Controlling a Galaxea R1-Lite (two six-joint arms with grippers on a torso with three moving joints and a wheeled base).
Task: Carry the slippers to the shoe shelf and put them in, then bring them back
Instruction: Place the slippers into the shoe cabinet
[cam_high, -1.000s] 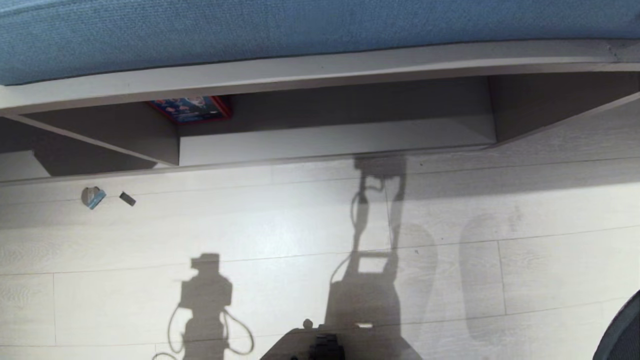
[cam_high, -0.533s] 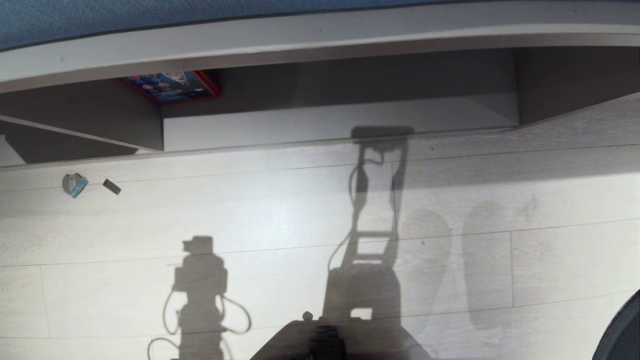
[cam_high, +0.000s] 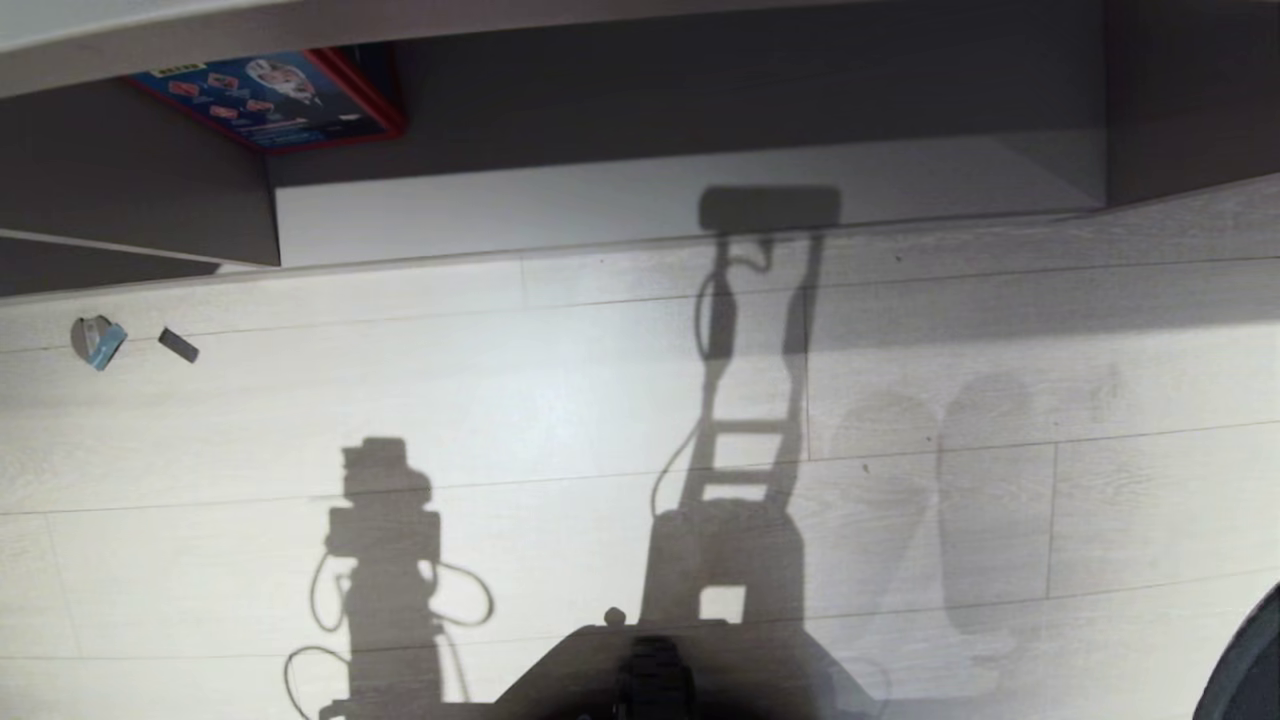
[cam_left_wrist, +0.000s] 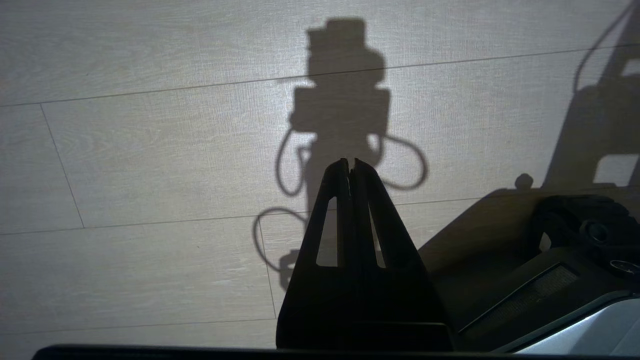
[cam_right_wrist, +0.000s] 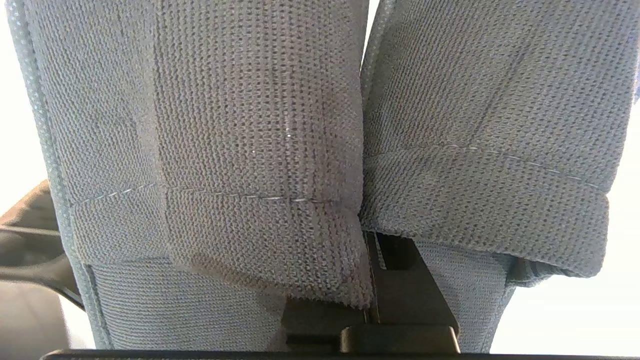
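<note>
The slippers (cam_right_wrist: 260, 150) fill the right wrist view as two grey knitted straps side by side. My right gripper (cam_right_wrist: 370, 250) is shut on them, its dark fingers (cam_right_wrist: 405, 285) showing below the fabric. The shoe shelf (cam_high: 600, 215) is the low open cubby across the top of the head view, with a pale bottom board and a dark inside. Neither gripper shows in the head view; only shadows of the arms and two slipper-shaped shadows lie on the floor. My left gripper (cam_left_wrist: 349, 162) is shut and empty, hanging over the pale plank floor.
A red-edged blue box (cam_high: 265, 95) lies at the cubby's back left, near a divider (cam_high: 140, 200). Two small bits, one blue-grey (cam_high: 97, 341) and one dark (cam_high: 178, 345), lie on the floor at the left. My base (cam_high: 650, 670) sits at the bottom edge.
The head view has swung: the bench has slid up the picture, the blue cushion has left the top edge and more of the cubby's inside shows. The things themselves have not moved.
</note>
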